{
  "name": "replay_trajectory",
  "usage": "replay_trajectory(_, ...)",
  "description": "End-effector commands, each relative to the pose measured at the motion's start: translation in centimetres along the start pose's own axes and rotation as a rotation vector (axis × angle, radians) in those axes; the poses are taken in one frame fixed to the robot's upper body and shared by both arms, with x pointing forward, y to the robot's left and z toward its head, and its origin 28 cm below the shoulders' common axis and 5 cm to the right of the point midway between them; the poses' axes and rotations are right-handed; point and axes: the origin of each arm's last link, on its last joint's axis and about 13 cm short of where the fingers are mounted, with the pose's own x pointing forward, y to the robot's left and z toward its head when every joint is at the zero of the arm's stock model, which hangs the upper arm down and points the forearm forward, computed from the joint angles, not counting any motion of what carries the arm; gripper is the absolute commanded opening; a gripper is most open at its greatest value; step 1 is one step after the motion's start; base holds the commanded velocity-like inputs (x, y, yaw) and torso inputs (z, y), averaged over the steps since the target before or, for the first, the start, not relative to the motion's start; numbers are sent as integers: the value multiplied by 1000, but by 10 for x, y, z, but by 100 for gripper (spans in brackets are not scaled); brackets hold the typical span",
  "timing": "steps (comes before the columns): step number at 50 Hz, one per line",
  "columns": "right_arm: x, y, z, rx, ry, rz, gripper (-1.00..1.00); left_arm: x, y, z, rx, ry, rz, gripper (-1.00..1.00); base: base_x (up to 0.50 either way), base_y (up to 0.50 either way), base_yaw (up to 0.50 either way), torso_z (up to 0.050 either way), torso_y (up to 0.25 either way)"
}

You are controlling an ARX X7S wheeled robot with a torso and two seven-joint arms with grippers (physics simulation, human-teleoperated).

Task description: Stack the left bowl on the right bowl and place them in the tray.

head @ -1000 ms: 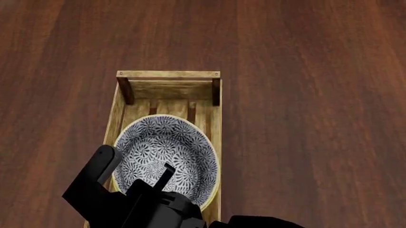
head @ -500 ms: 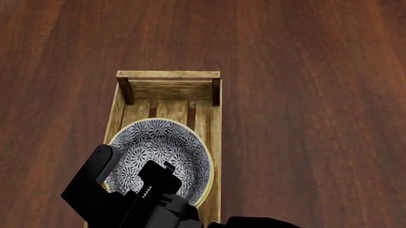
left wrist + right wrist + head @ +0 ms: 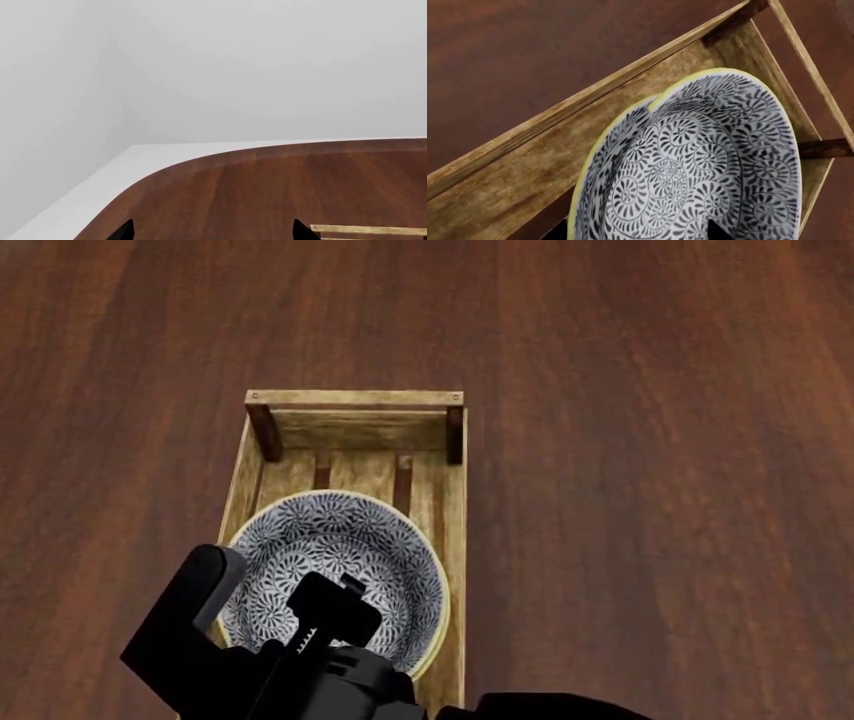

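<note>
Blue-and-white patterned bowls [image 3: 360,540] with yellow rims lie nested in the near half of the light-wood tray [image 3: 354,397]. In the right wrist view two slightly offset rim lines show on the bowls [image 3: 707,150], which rest on the tray [image 3: 527,145] floor. My right gripper [image 3: 274,590] is open and straddles the bowls' left rim, one finger outside, one inside. The right gripper [image 3: 637,232] shows only its two dark tips, far apart. My left gripper [image 3: 213,235] is open over bare table, with the tray's end rail [image 3: 367,229] beside it.
The dark wooden table [image 3: 641,490] spreads around the tray. The left wrist view shows the table's rounded far edge [image 3: 173,167] and a pale wall behind it. The far half of the tray shows bare slats [image 3: 360,470].
A second ago the bowls sat higher and further right; they have dropped and shifted left in the tray. The right gripper's fingers have since drawn back slightly.
</note>
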Motion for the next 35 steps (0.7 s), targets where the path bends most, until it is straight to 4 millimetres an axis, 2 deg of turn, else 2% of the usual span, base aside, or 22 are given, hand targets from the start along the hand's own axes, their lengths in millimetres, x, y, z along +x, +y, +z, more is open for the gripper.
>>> replay_trajectory(1,-14,6,4,36,-19,65,100,-1,0,1,-1,-2,0,100,0,0,0,0,0)
replay_trajectory(14,-36,0,5,78,-84,47,100,-1,0,2,0,-5,0,100,0,0,0,0,0)
replay_trajectory(21,-34,-2,4,87,-81,36,100,-1,-1,3,0,-5,-3,100,-1,0,0,0,0)
replay_trajectory(35,-62,-12,11,102,-139,-10,100,-1,0,2,0,-7,-2,100,0,0,0,0,0)
